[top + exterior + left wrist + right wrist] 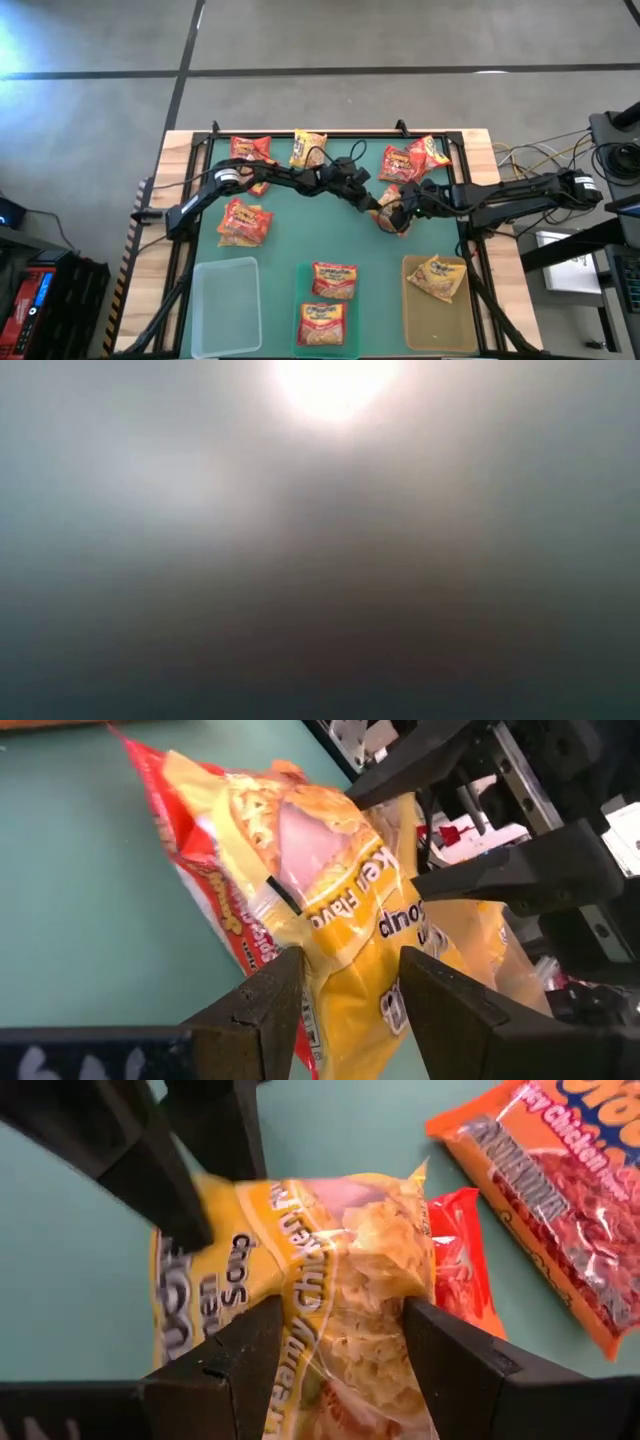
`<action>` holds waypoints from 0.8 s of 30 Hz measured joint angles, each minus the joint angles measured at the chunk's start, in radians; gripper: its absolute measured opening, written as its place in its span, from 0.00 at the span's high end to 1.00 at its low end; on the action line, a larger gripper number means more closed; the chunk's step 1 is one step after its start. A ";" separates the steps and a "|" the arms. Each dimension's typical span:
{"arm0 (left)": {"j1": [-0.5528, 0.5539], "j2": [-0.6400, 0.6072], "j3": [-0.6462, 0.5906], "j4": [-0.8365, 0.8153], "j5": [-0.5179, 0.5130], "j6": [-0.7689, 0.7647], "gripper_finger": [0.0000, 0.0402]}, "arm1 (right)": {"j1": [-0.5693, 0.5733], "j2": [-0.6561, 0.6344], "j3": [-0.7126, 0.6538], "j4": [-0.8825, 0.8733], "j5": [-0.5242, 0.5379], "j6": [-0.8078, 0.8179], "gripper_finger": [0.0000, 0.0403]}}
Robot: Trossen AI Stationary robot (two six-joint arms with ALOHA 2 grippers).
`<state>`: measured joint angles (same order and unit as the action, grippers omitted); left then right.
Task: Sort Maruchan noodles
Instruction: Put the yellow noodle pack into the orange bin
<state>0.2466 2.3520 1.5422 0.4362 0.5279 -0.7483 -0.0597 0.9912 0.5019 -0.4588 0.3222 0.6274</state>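
A yellow Maruchan packet (388,216) sits between both grippers near the mat's middle right. My left gripper (372,200) reaches in from the left and is part open around it (340,890). My right gripper (400,212) comes from the right and is shut on the same packet (330,1230). A red packet (460,1260) lies partly under the yellow one, on the green mat. Other packets lie loose: two at the far left (250,150) (308,148), an overlapping pair at left (243,222), an overlapping pair at the far right (410,160). The low view shows only haze. My left gripper, not yet closed, has the yellow packet between its two fingers (270,995), across the printed end (350,990). The packet bulges out ahead of the fingers; the red packet's edge (200,890) shows beneath it. Whether it is lifted clear cannot be told. My right gripper pinches the opposite end of the yellow packet (345,1340) between its two fingers (250,1340), across the clear window that shows the noodles. The left arm's fingers (160,1180) sit on the packet's far part.
Three shallow bins line the near edge: a clear one (222,300) at left, a green one (352,300) in the middle holding two orange-red packets, a tan one (415,320) at right holding a yellow packet. Wooden table borders frame the green mat (300,230).
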 joint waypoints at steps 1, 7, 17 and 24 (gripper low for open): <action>0.000 0.000 0.005 -0.003 0.019 0.001 0.63 | 0.000 0.000 0.000 0.003 0.000 -0.001 0.51; 0.020 0.002 0.030 -0.040 0.098 0.029 0.63 | 0.000 0.000 -0.012 0.006 -0.043 0.004 0.51; 0.046 0.015 0.032 -0.132 0.190 0.087 0.53 | 0.000 0.000 -0.030 0.000 -0.092 0.011 0.51; 0.044 0.015 0.032 -0.121 0.168 0.059 0.41 | 0.000 0.000 -0.030 -0.005 -0.094 0.003 0.51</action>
<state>0.2905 2.3669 1.5742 0.3149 0.6963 -0.6889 -0.0597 0.9909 0.4717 -0.4634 0.2283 0.6301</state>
